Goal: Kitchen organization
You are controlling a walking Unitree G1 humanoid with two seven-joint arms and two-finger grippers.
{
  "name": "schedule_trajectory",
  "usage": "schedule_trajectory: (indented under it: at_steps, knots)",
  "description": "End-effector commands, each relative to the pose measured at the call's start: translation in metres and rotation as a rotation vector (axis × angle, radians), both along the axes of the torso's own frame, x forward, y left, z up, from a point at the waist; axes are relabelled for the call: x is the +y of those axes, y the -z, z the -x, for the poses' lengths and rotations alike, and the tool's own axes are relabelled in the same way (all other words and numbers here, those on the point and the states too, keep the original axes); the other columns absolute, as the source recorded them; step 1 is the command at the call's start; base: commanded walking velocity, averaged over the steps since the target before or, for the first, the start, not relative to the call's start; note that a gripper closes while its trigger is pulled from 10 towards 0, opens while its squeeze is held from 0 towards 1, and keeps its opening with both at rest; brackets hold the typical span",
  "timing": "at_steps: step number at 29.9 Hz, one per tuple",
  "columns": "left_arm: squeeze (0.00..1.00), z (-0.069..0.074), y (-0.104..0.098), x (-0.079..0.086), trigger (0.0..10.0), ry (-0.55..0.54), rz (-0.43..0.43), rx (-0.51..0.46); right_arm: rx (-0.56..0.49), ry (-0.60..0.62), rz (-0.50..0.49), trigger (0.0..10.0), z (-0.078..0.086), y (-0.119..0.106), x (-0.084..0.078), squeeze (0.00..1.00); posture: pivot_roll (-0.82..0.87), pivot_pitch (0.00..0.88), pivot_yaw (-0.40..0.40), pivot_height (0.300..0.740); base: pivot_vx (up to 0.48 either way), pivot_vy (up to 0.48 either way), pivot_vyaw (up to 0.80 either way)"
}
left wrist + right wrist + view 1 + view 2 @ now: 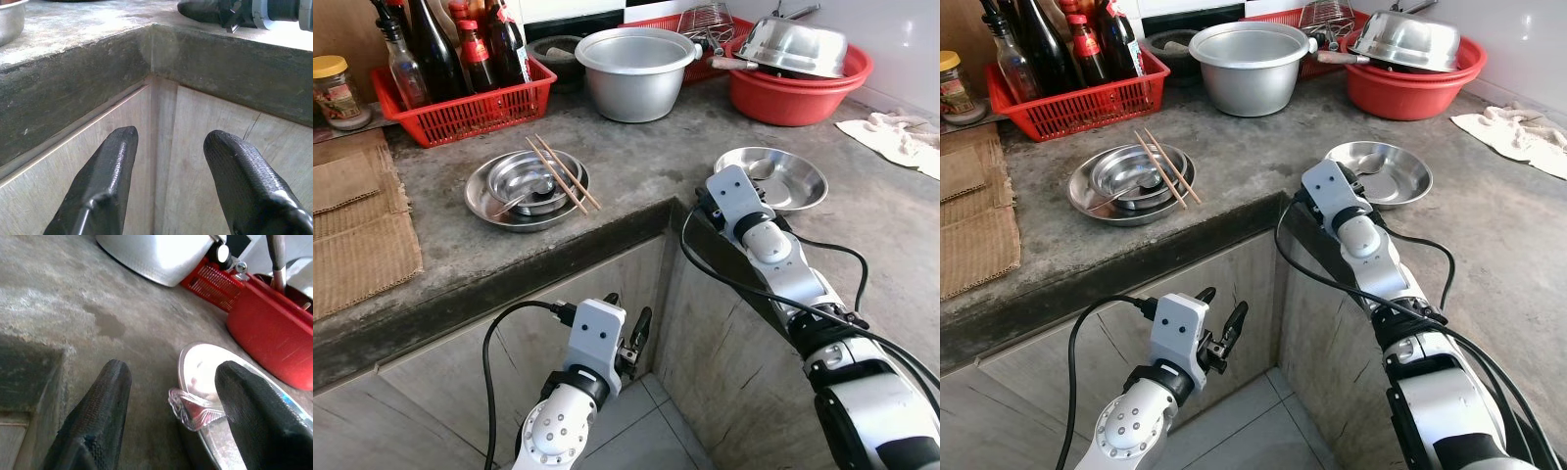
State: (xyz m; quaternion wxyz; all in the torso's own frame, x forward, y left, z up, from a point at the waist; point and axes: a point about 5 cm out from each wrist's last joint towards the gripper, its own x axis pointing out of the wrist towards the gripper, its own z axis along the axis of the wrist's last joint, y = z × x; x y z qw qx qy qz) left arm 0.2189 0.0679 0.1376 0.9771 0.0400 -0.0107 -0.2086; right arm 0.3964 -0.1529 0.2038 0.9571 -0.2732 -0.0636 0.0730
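Nearest to us our left gripper [628, 343] hangs low in front of the cupboard doors [460, 372], below the counter edge, its fingers spread and holding nothing; the left wrist view looks between them at the inside corner where the two door panels meet under the counter [626, 157].

A little farther, our right gripper [168, 396] reaches over the counter corner, fingers spread and empty, just beside the shallow steel dish [773, 178]; in the right wrist view the handle of a metal spoon lies over the dish's rim between the fingers.

To the left on the counter sits a stack of steel plates [526, 188] with a spoon [524, 196] inside and a pair of chopsticks [563, 174] laid across; cardboard sheets [357, 225] lie at the far left edge.

Along the back stand a red basket [460, 108] of bottles [435, 49], a jar [335, 90], a large steel pot [634, 70], and a red basin [798, 83] holding an upturned steel bowl [791, 44]; a cloth [891, 135] lies at the far right.

We judge the tidying barely begun: the loose dishes, chopsticks and spoons sit out on the counter, nothing is gripped, and the right gripper seems about to take something at the dish.
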Motion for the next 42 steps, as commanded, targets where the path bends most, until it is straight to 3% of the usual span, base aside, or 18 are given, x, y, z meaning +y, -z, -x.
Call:
schedule_trajectory:
  at_steps: [1, 2, 19, 26, 30, 31, 33, 35, 39, 42]
  knots:
    - [0.0, 0.001, -0.004, -0.001, 10.0, 0.006, 0.0, -0.015, -0.026, 0.017, -0.022, 1.6, -0.003, -0.009, -0.005, 0.0, 0.06, 0.13, -0.055, 0.74, 0.0, 0.0, 0.0]
    - [0.0, 0.001, -0.004, 0.0, 10.0, 0.005, -0.003, -0.017, -0.026, 0.015, -0.023, 0.0, -0.003, -0.009, -0.005, 0.0, 0.06, 0.13, -0.055, 0.74, 0.0, 0.0, 0.0]
    - [0.0, 0.0, -0.004, 0.0, 10.0, 0.001, -0.014, -0.021, -0.051, 0.029, -0.027, 0.0, -0.006, -0.012, -0.006, 0.0, 0.06, 0.135, -0.054, 0.74, 0.0, 0.0, 0.0]
    - [0.0, -0.001, -0.005, 0.0, 10.0, -0.006, -0.016, -0.025, -0.143, 0.095, -0.072, 0.0, -0.007, -0.028, -0.013, 0.0, 0.06, 0.134, -0.054, 0.74, 0.0, 0.0, 0.0]
    - [0.0, -0.003, -0.005, 0.002, 10.0, -0.014, -0.017, -0.028, -0.281, 0.154, -0.212, 0.0, -0.003, -0.057, -0.021, 0.0, 0.07, 0.129, -0.054, 0.74, 0.0, 0.0, 0.0]
    - [0.0, -0.003, -0.005, 0.002, 10.0, -0.014, -0.017, -0.028, -0.281, 0.154, -0.212, 0.0, -0.003, -0.057, -0.021, 0.0, 0.07, 0.129, -0.054, 0.74, 0.0, 0.0, 0.0]
    - [0.0, -0.004, -0.005, 0.003, 10.0, -0.018, -0.019, -0.029, -0.324, 0.159, -0.31, 0.0, 0.0, -0.07, -0.024, 0.0, 0.06, 0.126, -0.049, 0.74, 0.0, 0.0, 0.0]
    - [0.0, -0.004, -0.005, 0.003, 10.0, -0.019, -0.02, -0.03, -0.331, 0.162, -0.324, 0.0, 0.0, -0.072, -0.025, 0.0, 0.06, 0.126, -0.049, 0.74, 0.0, 0.0, 0.0]
    - [0.0, -0.008, -0.007, 0.003, 10.0, -0.024, -0.018, -0.037, -0.364, 0.149, -0.459, 0.0, 0.009, -0.08, -0.026, 0.0, 0.06, 0.118, -0.047, 0.74, 0.0, 0.0, 0.0]
    - [0.0, -0.009, -0.008, 0.004, 10.0, -0.03, -0.016, -0.041, -0.4, 0.108, -0.479, 0.0, 0.019, -0.084, -0.021, 0.0, 0.06, 0.111, -0.044, 0.74, 0.0, 0.0, 0.0]
